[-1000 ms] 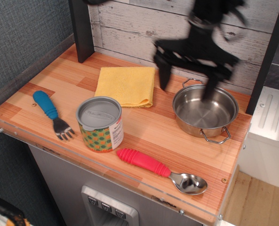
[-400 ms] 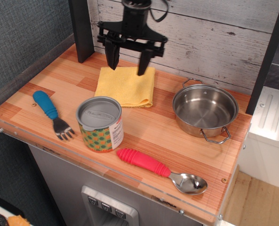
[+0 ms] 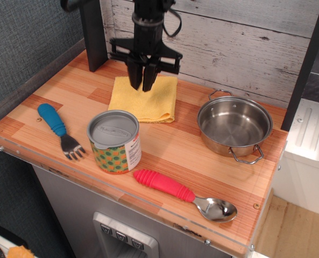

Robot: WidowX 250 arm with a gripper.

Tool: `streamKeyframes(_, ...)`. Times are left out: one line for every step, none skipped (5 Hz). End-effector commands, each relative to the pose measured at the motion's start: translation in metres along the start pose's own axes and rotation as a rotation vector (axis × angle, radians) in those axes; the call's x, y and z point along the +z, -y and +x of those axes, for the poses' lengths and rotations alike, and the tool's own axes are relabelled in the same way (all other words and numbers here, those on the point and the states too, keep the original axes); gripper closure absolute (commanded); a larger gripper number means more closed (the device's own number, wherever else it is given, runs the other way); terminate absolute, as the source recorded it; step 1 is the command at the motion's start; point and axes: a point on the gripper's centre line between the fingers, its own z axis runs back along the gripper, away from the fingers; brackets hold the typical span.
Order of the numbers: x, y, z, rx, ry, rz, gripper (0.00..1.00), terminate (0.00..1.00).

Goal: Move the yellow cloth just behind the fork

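The yellow cloth (image 3: 155,105) lies folded flat at the back middle of the wooden counter. The fork (image 3: 57,127), with a blue handle and silver tines, lies at the front left with its tines pointing toward the front edge. My black gripper (image 3: 141,86) points straight down above the rear middle of the cloth. Its fingers are drawn together with their tips just above the fabric. The cloth has not lifted off the counter.
A patterned can (image 3: 114,141) with a grey lid stands just in front of the cloth. A steel pot (image 3: 234,127) sits at the right. A red-handled spoon (image 3: 175,189) lies near the front edge. A black post (image 3: 92,32) and a plank wall stand behind.
The gripper swung from above the pot to the cloth, came down to just above its rear part, and its wide-open fingers closed together.
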Motion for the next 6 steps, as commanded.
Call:
streamKeyframes(-0.005, 0.003, 0.005, -0.044, 0.073, -0.029, 1.00, 0.00)
streamKeyframes(-0.007, -0.003, 0.003, -0.061, 0.087, -0.037, 1.00, 0.00)
streamKeyframes(-0.018, -0.014, 0.004, -0.126, 0.044, -0.062, 1.00, 0.00)
streamKeyframes(-0.022, -0.020, 0.005, -0.187, 0.018, -0.049, 1.00, 0.00)
streamKeyframes(-0.024, -0.024, 0.007, -0.297, 0.001, -0.035, 1.00, 0.00)
streamKeyframes(-0.028, -0.035, 0.006, -0.422, -0.022, 0.010, 1.00, 0.00)
